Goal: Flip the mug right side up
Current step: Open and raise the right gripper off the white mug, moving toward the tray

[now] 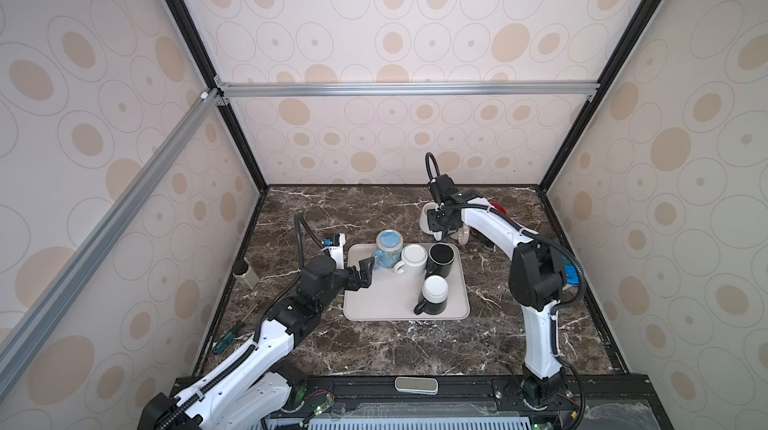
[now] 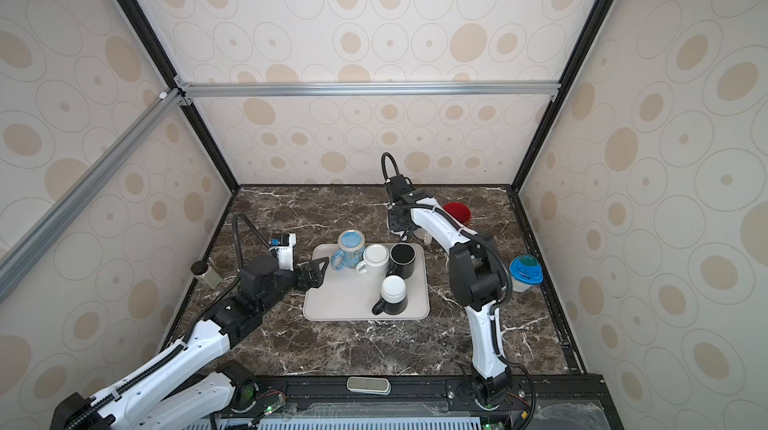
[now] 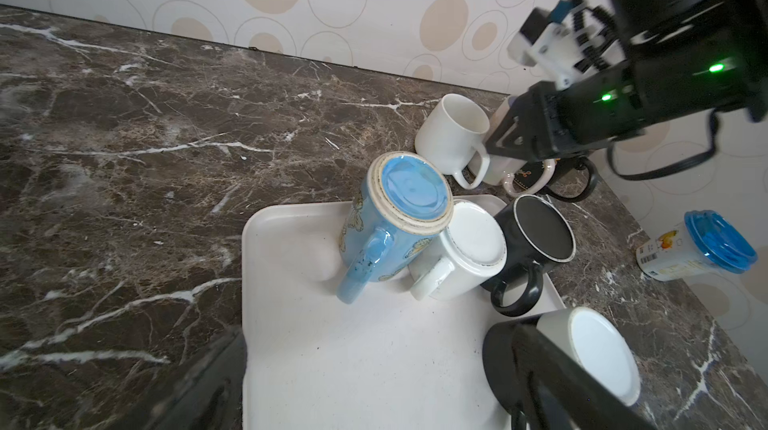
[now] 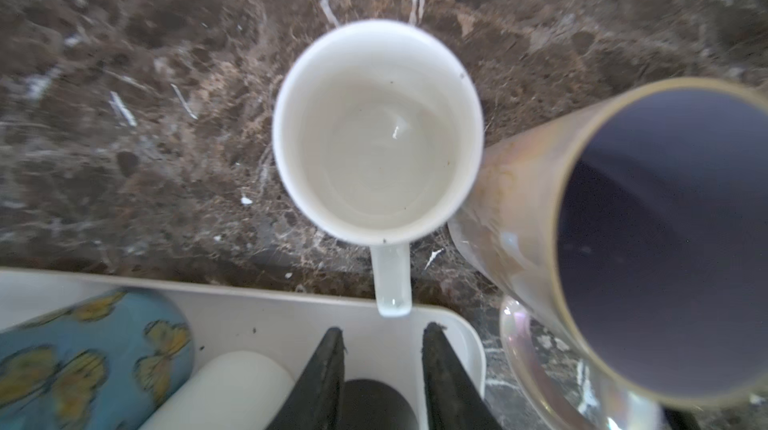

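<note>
A white mug (image 4: 378, 132) stands right side up on the marble behind the tray, its handle pointing at the tray; it also shows in a top view (image 1: 424, 215) and the left wrist view (image 3: 451, 132). My right gripper (image 4: 382, 330) hovers over that handle, open, with nothing between its fingers; both top views show it (image 1: 446, 232) (image 2: 401, 232). Several mugs stand upside down on the beige tray (image 1: 386, 307): blue (image 1: 388, 249), white (image 1: 413, 259), black (image 1: 441, 259), and black with a white base (image 1: 434, 295). My left gripper (image 1: 360, 276) is open at the tray's left edge, next to the blue mug's handle.
An iridescent mug (image 4: 623, 240) with a dark inside touches the upright white mug. A red cup (image 2: 457, 211) stands at the back right, a blue-lidded cup (image 2: 525, 272) at the right edge, and a small jar (image 2: 203, 272) at the left edge.
</note>
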### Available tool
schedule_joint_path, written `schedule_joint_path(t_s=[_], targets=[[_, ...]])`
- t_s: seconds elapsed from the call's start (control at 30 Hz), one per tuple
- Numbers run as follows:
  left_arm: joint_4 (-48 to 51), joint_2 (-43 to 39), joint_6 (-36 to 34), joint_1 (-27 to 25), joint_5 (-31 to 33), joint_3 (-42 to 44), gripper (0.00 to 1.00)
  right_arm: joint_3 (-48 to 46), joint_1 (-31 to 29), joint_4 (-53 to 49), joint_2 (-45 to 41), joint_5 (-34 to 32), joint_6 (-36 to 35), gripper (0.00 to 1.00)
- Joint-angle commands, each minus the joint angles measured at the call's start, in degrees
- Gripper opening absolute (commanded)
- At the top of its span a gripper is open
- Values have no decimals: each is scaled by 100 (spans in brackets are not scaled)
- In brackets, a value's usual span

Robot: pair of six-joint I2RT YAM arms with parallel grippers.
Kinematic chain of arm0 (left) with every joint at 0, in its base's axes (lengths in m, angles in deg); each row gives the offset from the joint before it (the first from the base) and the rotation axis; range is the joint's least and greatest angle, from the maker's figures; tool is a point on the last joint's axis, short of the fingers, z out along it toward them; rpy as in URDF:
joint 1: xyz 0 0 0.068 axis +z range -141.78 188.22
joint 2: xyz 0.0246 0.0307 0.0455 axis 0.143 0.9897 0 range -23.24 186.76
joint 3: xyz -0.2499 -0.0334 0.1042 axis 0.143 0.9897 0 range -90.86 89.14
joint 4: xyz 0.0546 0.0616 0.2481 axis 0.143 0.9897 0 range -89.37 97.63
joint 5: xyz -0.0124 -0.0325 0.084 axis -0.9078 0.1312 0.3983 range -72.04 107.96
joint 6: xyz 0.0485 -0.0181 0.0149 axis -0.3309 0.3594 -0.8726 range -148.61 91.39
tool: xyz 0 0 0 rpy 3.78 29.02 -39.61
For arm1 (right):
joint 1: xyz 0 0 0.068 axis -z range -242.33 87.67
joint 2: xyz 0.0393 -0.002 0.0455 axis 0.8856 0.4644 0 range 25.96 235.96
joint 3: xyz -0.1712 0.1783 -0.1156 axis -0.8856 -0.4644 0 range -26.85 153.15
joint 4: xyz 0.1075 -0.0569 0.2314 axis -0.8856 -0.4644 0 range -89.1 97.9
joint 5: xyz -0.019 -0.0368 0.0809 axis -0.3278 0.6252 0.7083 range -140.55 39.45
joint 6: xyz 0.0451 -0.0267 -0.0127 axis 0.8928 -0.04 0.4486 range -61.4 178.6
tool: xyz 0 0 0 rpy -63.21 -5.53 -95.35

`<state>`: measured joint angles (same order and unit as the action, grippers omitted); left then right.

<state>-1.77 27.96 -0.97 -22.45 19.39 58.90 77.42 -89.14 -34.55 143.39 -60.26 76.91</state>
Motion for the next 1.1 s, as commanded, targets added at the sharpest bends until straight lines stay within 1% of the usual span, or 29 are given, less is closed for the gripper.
schedule_joint_path(t_s=[0.0, 0.1, 0.27, 0.37, 0.43, 0.53, 0.6, 0.73, 0.8, 0.87, 0.97, 1.07], targets=[[-152, 163, 104, -34, 361, 39, 100, -237, -147, 212, -725, 66, -158, 34], [-242, 364, 298, -34, 680, 133, 100, -554, -376, 352, -1175, 115, -211, 34], [-1534, 95, 624, -35, 856, 897, 100, -1147, -912, 588, -1816, -3, -342, 33], [-1758, 86, 747, -22, 937, 1049, 100, -1829, -1237, 1052, -2356, -68, -336, 33], [-1583, 95, 819, -26, 997, 984, 100, -2323, -1317, 1428, -2724, 179, -286, 32], [-1405, 57, 749, -21, 946, 889, 100, -2681, -1320, 1487, -3043, 504, -72, 33], [-1245, 64, 401, -25, 662, 836, 100, -2706, -1325, 1320, -3100, 766, 10, 33], [-1191, 193, -25, -20, 493, 699, 100, -2746, -1328, 1084, -3177, 1522, 348, 37], [-1167, 309, -194, -25, 420, 568, 100, -2796, -1325, 1064, -3231, 1755, 574, 39], [-1113, 468, -350, -24, 369, 412, 100, -2854, -1321, 1105, -3290, 1935, 738, 40], [-1096, 698, -511, -18, 255, 202, 97, -2965, -1321, 1266, -3387, 2379, 987, 41], [-1127, 861, -513, -26, 78, 89, 95, -3188, -1277, 1705, -3487, 3104, 1343, 41]])
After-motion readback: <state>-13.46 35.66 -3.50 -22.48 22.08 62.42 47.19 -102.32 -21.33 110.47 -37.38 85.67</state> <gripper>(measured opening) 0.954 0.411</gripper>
